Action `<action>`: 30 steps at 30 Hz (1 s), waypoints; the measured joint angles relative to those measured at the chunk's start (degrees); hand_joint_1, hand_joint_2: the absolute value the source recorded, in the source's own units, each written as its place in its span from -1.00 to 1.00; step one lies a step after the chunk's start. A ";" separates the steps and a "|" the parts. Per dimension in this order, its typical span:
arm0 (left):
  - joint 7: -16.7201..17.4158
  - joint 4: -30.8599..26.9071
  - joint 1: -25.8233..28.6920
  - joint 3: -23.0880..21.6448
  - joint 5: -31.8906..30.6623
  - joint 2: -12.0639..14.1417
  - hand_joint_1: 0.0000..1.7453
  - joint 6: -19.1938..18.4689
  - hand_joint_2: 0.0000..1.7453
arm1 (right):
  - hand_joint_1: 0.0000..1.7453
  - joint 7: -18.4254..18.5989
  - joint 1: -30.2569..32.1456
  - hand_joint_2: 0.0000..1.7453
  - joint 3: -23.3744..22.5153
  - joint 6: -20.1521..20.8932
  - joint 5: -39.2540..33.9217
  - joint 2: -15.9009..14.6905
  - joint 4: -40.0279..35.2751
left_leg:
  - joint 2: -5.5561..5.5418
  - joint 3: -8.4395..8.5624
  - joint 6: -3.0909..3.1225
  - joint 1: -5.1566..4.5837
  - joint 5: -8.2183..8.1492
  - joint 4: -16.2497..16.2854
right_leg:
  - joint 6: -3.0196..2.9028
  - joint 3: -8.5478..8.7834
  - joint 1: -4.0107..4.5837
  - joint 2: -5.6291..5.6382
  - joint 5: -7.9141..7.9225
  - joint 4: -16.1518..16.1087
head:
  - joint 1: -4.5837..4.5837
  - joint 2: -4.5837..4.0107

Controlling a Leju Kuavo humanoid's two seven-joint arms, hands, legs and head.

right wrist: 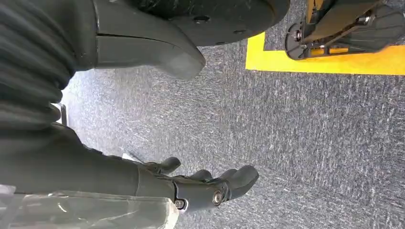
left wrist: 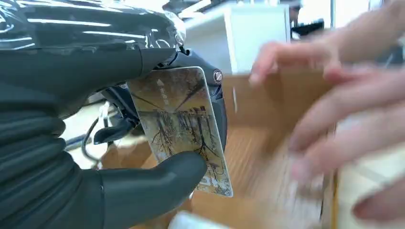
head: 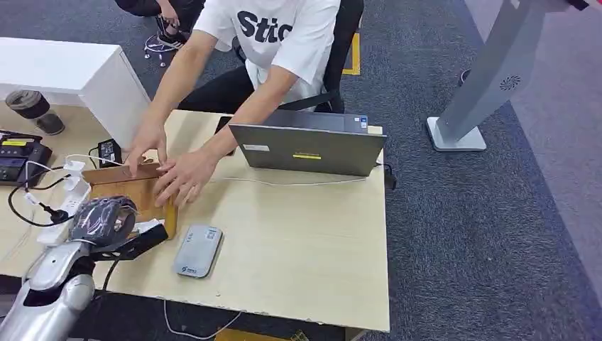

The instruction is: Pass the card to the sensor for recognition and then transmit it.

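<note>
The card reader (head: 198,250) lies on the table (head: 305,241), near its front edge. Just behind and left of the reader sits the wooden box (head: 131,190), with a person's hands (head: 186,175) on it. The left hand (head: 104,218) hovers left of the reader, holding the card (left wrist: 181,128). Behind and right of the reader stands the laptop (head: 307,148). Further left lies the power strip (head: 65,206).

I am counting on and over the table: one card (left wrist: 179,129), one grey card reader (head: 198,250) at 6 o'clock, one laptop (head: 307,148) at 12, one wooden box (head: 131,190), one power strip (head: 67,207), two person's hands (head: 186,175).
</note>
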 joint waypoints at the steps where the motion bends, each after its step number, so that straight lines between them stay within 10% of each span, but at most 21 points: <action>1: 0.15 -0.31 -0.72 0.00 0.35 0.15 1.00 -0.11 1.00 | -1.00 0.00 0.00 1.00 -0.04 0.00 0.07 0.00 0.00 | -0.01 0.00 0.00 0.00 0.01 0.00 | 0.00 -0.01 0.00 0.00 0.00 0.00 | 0.00 0.00; 21: 2.21 -5.73 -7.54 -0.02 0.22 4.42 1.00 -2.99 1.00 | -1.00 0.26 0.02 1.00 -0.87 0.00 0.94 0.00 0.00 | -0.03 0.00 -0.01 0.06 0.02 0.00 | 0.00 0.02 0.01 0.00 0.00 0.03 | -0.07 0.00; 30: 2.30 -5.44 -11.52 0.02 -3.89 5.73 1.00 1.21 1.00 | -1.00 0.57 0.01 1.00 -1.05 0.11 2.80 0.00 -0.02 | 0.06 0.00 -0.01 0.05 0.01 0.00 | 0.00 0.00 0.01 0.11 0.01 0.03 | -0.07 0.00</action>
